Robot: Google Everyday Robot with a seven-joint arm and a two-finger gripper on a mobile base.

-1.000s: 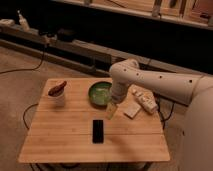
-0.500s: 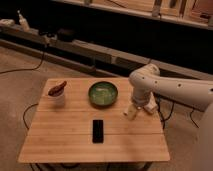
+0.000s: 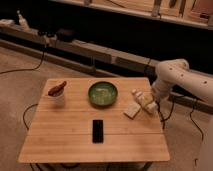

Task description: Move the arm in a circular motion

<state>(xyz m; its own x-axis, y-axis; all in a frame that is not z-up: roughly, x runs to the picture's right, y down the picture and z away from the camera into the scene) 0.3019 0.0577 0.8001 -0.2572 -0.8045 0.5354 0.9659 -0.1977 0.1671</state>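
Arm bends in over the right edge of the wooden table, its elbow high, probably so a circling sweep passes above what lies there. Nearest is a black phone, lying flat. Beyond it are a green bowl and a white cup. The gripper hangs just beside the pale blocks (apart or together, I cannot tell). Farthest back is a dark bench.

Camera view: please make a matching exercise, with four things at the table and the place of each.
Things:
1 green bowl
2 black phone
3 white cup
4 gripper of the white arm

Places:
A left part of the table
B right edge, by the pale blocks
C middle, far half
D middle, near half

Pairs: 1-C, 2-D, 3-A, 4-B
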